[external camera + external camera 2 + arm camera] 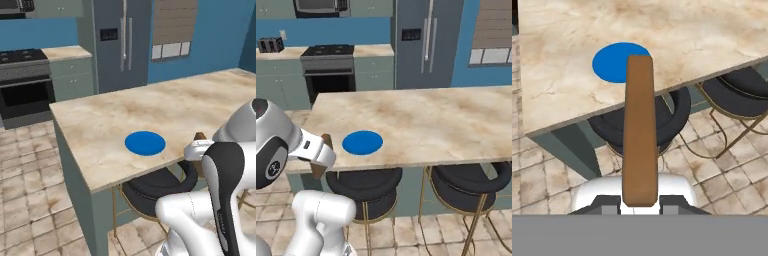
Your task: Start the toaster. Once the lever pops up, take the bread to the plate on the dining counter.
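Observation:
My gripper (pixel 640 201) is shut on the bread (pixel 640 130), a thin brown slice that sticks out edge-on from between the fingers. It hovers off the near edge of the dining counter (pixel 562 95), short of the blue plate (pixel 612 62). From the left base view, the bread (pixel 200 136) pokes out of the gripper (pixel 199 148) right of the plate (pixel 145 143) on the counter (pixel 165 107). In the right base view, the gripper (pixel 321 156) and bread (pixel 326 141) sit left of the plate (pixel 362 142). The toaster (pixel 271 45) stands far back on the rear worktop.
Black stools with brass legs (pixel 363 182) (pixel 471 182) are tucked under the counter's near edge, right below my hand. A stove (pixel 328 65) and a fridge (pixel 122 40) line the back wall. Tiled floor (pixel 30 200) lies open to the left of the island.

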